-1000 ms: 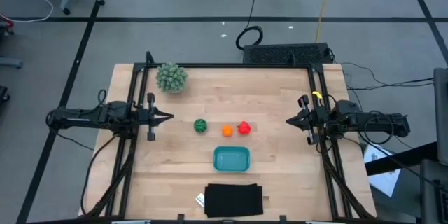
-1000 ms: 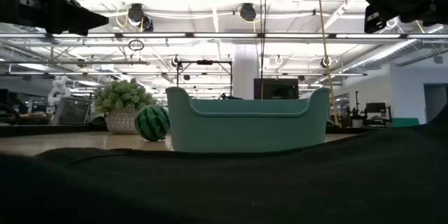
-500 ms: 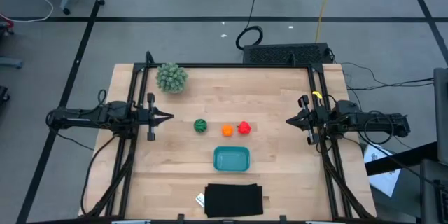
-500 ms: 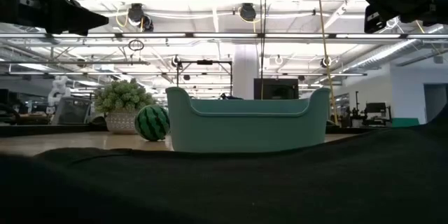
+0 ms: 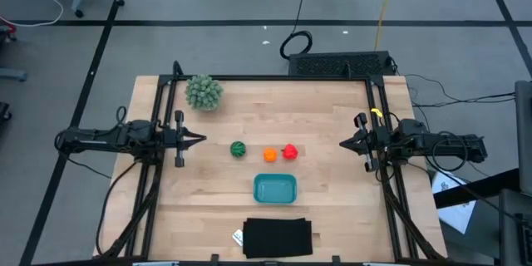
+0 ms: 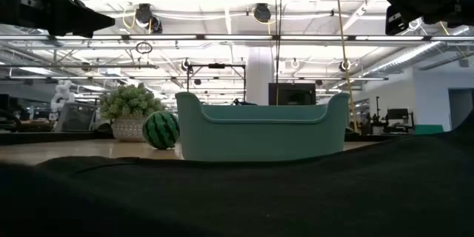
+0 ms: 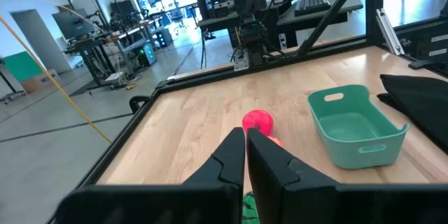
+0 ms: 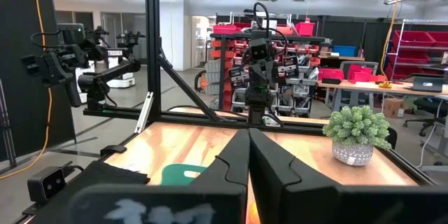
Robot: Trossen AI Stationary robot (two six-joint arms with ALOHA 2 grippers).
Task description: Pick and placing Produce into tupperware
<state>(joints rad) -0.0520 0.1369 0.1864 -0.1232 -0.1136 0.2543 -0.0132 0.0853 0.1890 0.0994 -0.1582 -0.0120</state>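
Three produce pieces lie in a row on the wooden table: a dark green striped round one (image 5: pixel 238 150), an orange one (image 5: pixel 270 155) and a red one (image 5: pixel 290 151). The teal tupperware (image 5: pixel 275 189) stands just near of them, open side up; it also shows in the low view (image 6: pixel 261 127) and the left wrist view (image 7: pixel 355 126). My left gripper (image 5: pixel 202 140) is shut and empty at the table's left side, above the table, pointing at the row. My right gripper (image 5: pixel 342 143) is shut and empty at the right side, pointing left.
A pale-green fuzzy ball plant (image 5: pixel 204 91) in a pot stands at the far left corner. A black flat rectangle (image 5: pixel 278 237) lies at the near edge, just near of the tupperware. Black frame rails (image 5: pixel 163 108) run along the table's sides.
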